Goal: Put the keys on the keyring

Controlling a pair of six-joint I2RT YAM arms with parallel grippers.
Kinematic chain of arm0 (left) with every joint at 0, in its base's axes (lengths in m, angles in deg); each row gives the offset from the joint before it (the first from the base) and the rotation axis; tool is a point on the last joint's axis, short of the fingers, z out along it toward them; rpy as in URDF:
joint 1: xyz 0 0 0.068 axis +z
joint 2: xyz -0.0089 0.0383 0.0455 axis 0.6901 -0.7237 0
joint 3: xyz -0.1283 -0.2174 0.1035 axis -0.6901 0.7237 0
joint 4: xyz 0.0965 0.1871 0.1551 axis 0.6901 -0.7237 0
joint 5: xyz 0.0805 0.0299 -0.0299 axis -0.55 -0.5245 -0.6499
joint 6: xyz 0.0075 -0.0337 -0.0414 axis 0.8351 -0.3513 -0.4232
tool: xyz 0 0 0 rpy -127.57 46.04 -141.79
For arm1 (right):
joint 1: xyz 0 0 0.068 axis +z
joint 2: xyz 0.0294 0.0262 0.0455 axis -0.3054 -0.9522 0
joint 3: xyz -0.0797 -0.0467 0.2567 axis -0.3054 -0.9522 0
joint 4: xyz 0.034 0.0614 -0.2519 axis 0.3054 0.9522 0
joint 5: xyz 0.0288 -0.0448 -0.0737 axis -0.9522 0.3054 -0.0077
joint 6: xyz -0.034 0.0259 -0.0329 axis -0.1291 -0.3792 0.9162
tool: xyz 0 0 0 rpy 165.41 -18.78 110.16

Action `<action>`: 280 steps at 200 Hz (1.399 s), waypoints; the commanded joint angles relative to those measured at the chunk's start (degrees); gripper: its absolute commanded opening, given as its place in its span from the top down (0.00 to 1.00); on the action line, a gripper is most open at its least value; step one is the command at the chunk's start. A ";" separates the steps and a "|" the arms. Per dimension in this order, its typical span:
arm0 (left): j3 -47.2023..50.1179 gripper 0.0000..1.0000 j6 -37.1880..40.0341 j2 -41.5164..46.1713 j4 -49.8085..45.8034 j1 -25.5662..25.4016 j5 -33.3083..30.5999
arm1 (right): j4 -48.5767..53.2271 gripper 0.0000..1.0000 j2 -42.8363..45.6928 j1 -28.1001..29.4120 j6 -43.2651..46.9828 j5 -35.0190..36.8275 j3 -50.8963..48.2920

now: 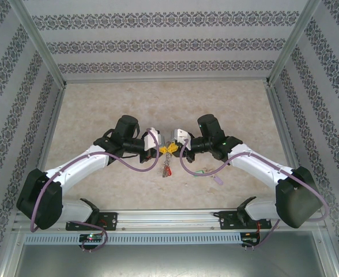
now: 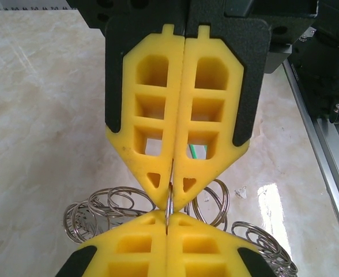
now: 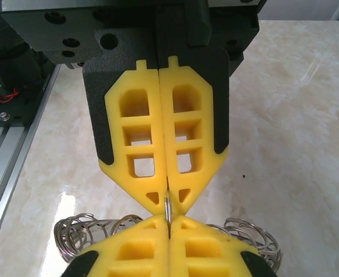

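Hands are meeting tip to tip: the left hand (image 2: 170,195) and right hand (image 3: 167,202) are both pinching the keyring (image 2: 169,205) by its thin edge, the ring hanging edge-on between them. The green-tagged key (image 1: 202,171) and lilac-tagged key (image 1: 217,180) are lying on the counter (image 1: 100,104) on the keyring's right-arm side, so I'm judging the right arm nearer

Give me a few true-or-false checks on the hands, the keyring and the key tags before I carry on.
1. The left hand and the right hand are both shut, meeting tip to tip. True.
2. Together they pinch a thin wire loop of the keyring. True.
3. The right hand holds the green-tagged key. False: it lies on the table beside the right arm.
4. The red tag lies by the far wall. False: it is just on the near side of the meeting hands.
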 commanded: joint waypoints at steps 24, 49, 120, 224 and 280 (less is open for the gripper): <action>1.26 1.00 -2.76 1.63 4.96 -0.90 -2.81 | -3.29 0.79 7.70 -1.56 -11.06 5.29 -3.37; 2.88 1.00 -5.48 2.46 8.32 -0.90 -4.54 | -0.16 0.69 13.85 -3.74 -30.69 21.84 -5.48; 1.63 1.00 -5.18 2.23 6.60 -0.88 -5.58 | 28.43 0.68 12.11 -13.84 -65.26 35.79 -6.28; 1.93 1.00 -4.78 3.87 4.58 -0.95 -6.08 | 32.98 0.62 -2.76 -6.38 -64.25 37.91 -1.89; 2.44 1.00 -4.62 4.59 4.07 -0.96 -5.63 | 31.05 0.58 -8.80 -8.59 -61.39 37.09 0.87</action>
